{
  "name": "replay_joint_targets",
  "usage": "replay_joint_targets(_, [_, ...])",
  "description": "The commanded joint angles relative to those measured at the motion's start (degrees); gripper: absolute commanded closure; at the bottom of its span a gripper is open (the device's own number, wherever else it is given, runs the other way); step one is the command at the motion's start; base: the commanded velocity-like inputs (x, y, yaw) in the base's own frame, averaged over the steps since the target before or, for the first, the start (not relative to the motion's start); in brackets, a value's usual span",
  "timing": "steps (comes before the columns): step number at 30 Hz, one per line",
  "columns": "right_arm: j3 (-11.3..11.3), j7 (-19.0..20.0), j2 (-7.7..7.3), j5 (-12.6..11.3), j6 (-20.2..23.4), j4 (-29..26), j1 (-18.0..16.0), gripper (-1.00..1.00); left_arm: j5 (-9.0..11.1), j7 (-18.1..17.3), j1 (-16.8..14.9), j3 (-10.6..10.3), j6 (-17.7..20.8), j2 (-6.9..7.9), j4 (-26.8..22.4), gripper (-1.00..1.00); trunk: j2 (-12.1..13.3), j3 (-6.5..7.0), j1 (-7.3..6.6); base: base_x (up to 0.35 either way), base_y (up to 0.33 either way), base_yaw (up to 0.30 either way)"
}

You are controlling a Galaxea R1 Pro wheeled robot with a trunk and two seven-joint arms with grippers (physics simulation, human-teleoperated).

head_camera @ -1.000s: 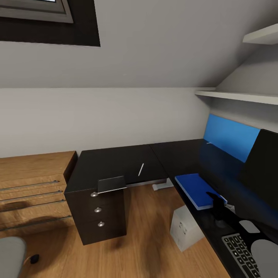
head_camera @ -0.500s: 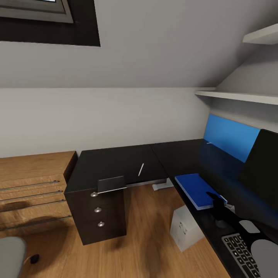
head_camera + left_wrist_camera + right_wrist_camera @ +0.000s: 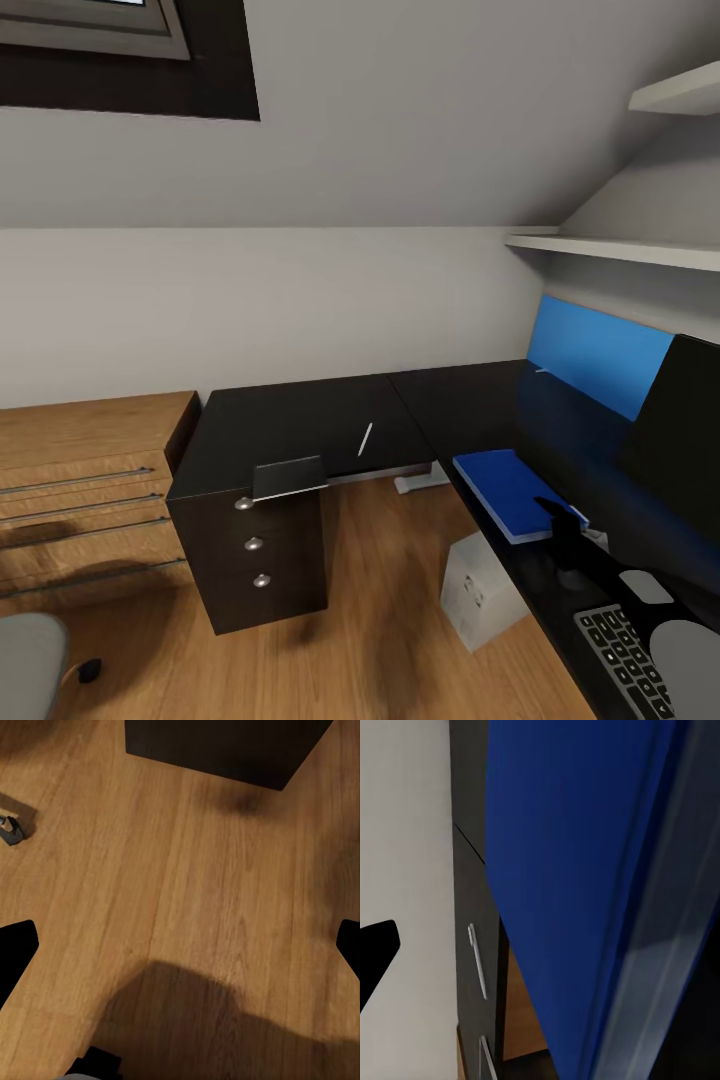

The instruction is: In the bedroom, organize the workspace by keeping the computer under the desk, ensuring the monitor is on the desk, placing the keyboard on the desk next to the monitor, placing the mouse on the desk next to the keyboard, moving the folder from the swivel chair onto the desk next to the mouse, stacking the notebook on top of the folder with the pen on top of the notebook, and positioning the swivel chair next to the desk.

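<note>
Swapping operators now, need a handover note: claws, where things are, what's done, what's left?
Left claw: open, over the light wooden floor.
Right claw: at the near end of the flat bright blue folder; cannot tell whether it is open or shut.
Done: folder on the glossy black L-shaped desk; black flat monitor and dark-keyed keyboard on the desk; light silver-grey computer tower underneath.
Left: thin greyish notebook, overhanging the other wing's edge, goes onto the folder; thin pale pen on top; bring the grey swivel chair alongside. Mouse not made out.
</note>
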Motion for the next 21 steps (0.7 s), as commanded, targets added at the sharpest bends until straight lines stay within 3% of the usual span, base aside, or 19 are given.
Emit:
replay_joint_targets(1, [-0.14,-0.11,0.01,0.48,0.27,0.04,-0.01,-1.0,0.45,-0.27,0.02,0.08,-0.01,-0.03,-0.09,-1.0,-0.03,-0.06,0.0,0.0,0.0,0.0])
replay_joint_targets(5, [-0.14,-0.11,0.01,0.48,0.27,0.04,-0.01,-1.0,0.45,-0.27,0.02,0.08,-0.01,-0.03,-0.09,-1.0,-0.03,-0.06,0.0,0.0,0.0,0.0])
replay_joint_targets(21, [-0.14,-0.11,0.01,0.44,0.35,-0.05,-0.01,-1.0,0.45,-0.32,0.02,0.08,-0.01,-0.03,-0.09,-1.0,6.39,2.82,-3.51,0.0,0.0,0.0])
